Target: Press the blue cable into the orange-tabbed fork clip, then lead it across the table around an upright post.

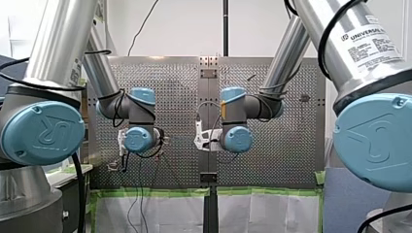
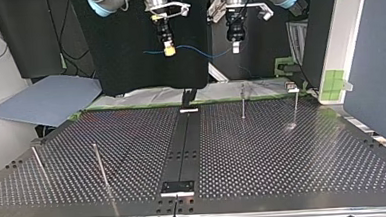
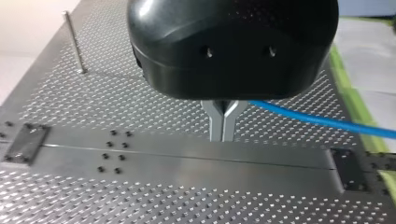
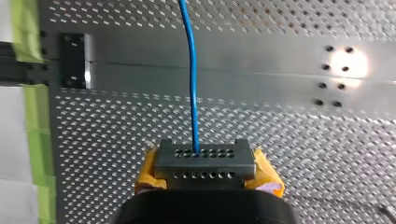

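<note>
The blue cable [image 2: 198, 52] hangs in a shallow sag between my two grippers, high above the far edge of the perforated table [image 2: 283, 154]. My right gripper [image 2: 168, 49], with yellow pads, is shut on the cable [image 4: 190, 70], which runs straight ahead from between its fingers [image 4: 204, 154]. My left gripper [image 2: 236, 47] has its metal fingers together [image 3: 222, 133], and the cable [image 3: 327, 121] leads off sideways from beside them. The orange-tabbed fork clip shows atop a post at the top view's far right.
Thin upright posts stand on the table: two at the top view's far right [image 2: 243, 103] [image 2: 296, 108] and two at its near left [image 2: 100, 166] [image 2: 38, 164]. A dark centre strip [image 2: 185, 144] splits the table. Green tape [image 4: 32, 107] lines the far edge.
</note>
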### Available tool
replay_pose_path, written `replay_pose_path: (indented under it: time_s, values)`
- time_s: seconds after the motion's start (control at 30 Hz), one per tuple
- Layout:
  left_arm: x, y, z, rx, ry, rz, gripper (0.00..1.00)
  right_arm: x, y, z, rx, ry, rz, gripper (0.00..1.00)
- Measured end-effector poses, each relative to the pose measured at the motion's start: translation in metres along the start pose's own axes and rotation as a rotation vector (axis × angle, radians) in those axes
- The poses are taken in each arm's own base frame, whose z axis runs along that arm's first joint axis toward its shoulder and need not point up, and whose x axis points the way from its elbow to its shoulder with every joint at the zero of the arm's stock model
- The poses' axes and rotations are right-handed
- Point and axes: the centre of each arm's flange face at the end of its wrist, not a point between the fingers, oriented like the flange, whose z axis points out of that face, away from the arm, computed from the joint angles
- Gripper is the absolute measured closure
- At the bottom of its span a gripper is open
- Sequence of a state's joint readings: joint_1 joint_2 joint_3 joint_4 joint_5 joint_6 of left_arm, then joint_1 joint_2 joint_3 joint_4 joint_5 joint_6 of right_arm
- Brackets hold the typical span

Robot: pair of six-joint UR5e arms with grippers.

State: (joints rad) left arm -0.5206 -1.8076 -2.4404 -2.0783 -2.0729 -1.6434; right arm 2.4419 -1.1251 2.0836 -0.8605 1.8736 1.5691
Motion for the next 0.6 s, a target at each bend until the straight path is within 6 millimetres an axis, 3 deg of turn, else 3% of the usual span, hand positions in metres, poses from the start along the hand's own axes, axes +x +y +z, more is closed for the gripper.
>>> replay_pose_path:
  time_s: [0.23,0.37,0.6]
  values:
    - [-0.014,0.007,-0.010,0.012,-0.036,-0.079,1.00,0.032,0.009,0.006,-0.022,0.057,0.037,1.00]
    - [-0.023,0.009,-0.005,0.011,-0.079,-0.122,1.00,0.051,0.011,0.015,-0.025,0.104,0.066,1.00]
    - [-0.022,0.011,0.014,0.005,-0.115,-0.157,1.00,0.046,0.009,0.034,-0.013,0.124,0.096,1.00]
